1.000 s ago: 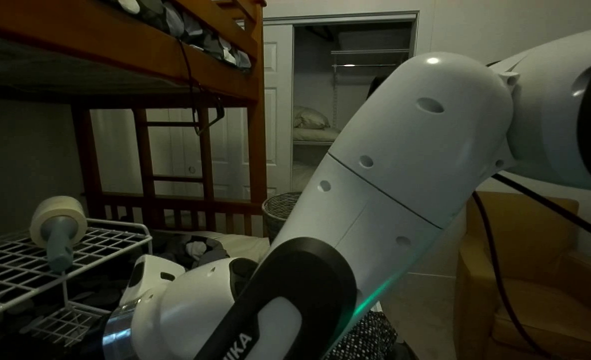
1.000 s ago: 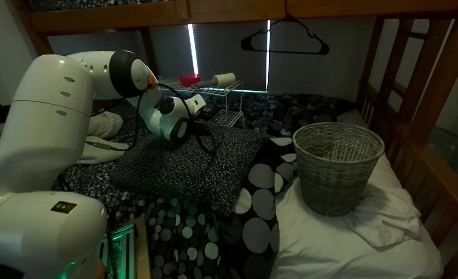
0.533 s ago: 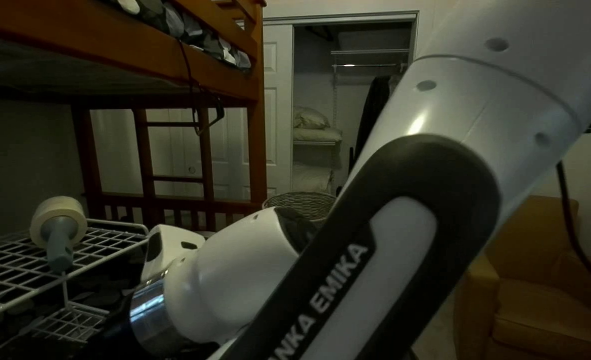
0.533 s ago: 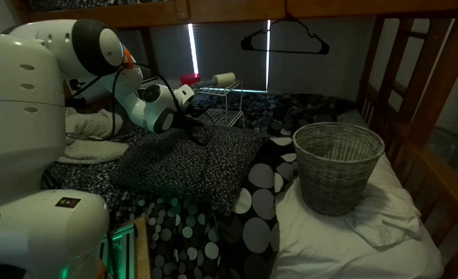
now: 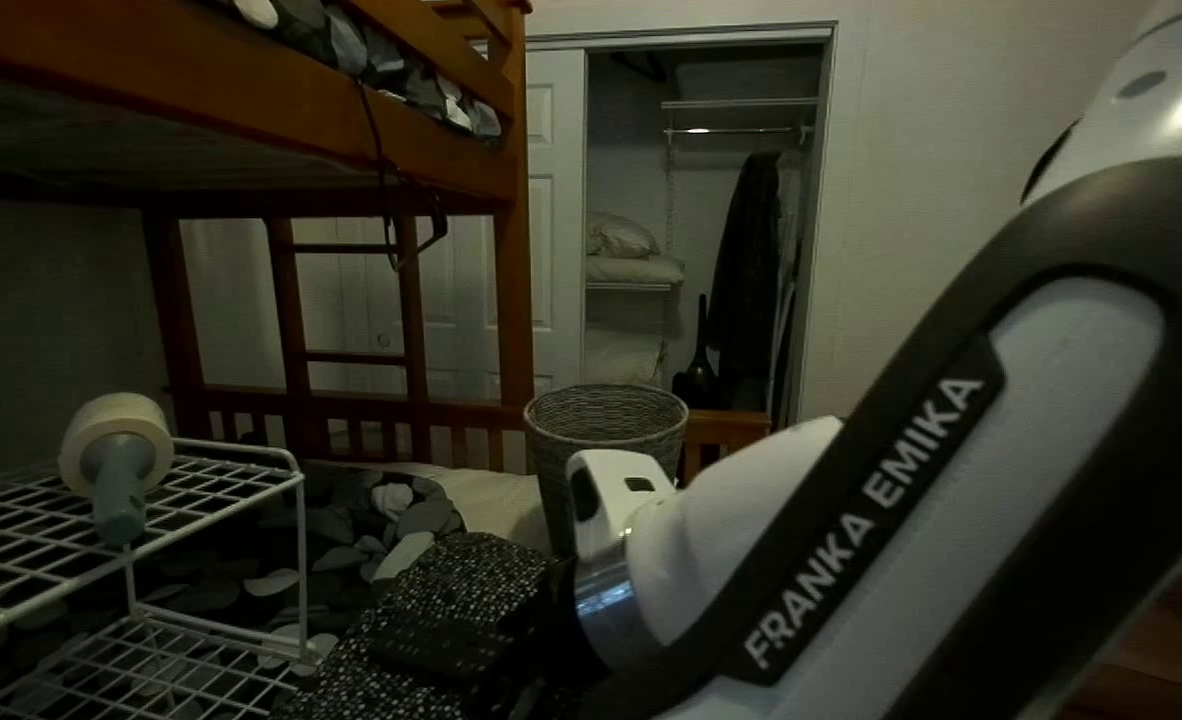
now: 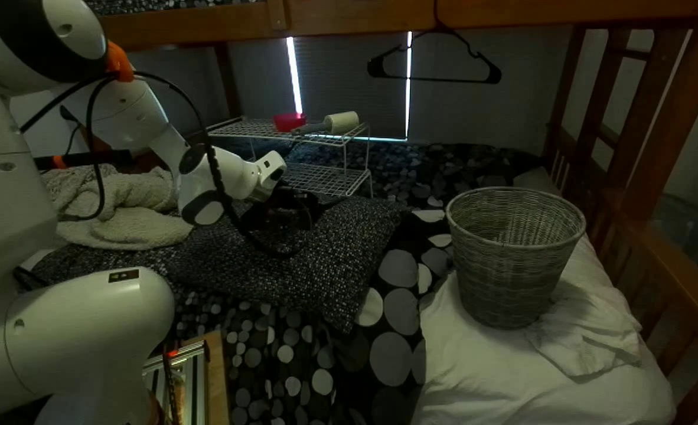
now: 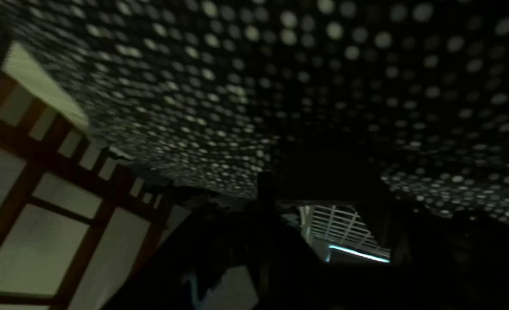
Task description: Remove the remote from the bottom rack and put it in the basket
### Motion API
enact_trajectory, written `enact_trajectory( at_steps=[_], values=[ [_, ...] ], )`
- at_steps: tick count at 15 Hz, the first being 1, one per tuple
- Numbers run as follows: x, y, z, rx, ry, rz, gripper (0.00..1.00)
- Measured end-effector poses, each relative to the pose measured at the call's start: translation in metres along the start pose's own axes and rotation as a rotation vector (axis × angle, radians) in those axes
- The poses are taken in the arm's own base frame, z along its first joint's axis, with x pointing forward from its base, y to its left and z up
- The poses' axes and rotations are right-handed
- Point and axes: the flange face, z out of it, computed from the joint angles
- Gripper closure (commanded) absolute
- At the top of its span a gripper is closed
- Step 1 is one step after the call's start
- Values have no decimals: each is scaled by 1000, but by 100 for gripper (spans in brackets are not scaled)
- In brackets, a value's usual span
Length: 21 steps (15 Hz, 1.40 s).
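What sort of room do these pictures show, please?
Most likely a bedroom, perhaps in a home: there is a wooden bunk bed, a dotted pillow lying on spotted bedding, and an open closet in the background.

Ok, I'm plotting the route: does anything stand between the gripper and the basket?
Nothing visible does: the speckled pillow lies below the gripper, and the black hanger hangs higher up. Only the rim of the basket likely needs clearing.

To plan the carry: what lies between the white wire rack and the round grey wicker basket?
Black grey-dotted bedding, a speckled black pillow corner and white sheet lie there, in an exterior view.
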Motion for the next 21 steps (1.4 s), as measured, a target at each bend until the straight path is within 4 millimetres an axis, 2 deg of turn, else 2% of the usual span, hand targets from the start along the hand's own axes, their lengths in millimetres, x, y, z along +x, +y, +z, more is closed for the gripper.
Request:
enact_trajectory(
  at_steps=[3,4,6,7,8,9,12,13,14,17,19,21],
  values=[
    [-13,4,-47,-210,66,52,74],
    [-12,4,-66,-287,91,68,49],
    [-2,4,-101,-394,134,94,49],
    [2,4,-109,-400,139,103,49],
    [4,6,-112,-397,137,110,49],
    [5,8,-112,-397,135,114,74],
    [9,13,-109,-416,147,128,74],
    [14,24,-102,-436,155,140,74],
    [20,45,-92,-477,165,156,74],
    [32,127,-72,-626,173,209,74],
    [35,174,-69,-679,186,228,74],
    [45,208,-69,-658,232,214,74]
  ],
)
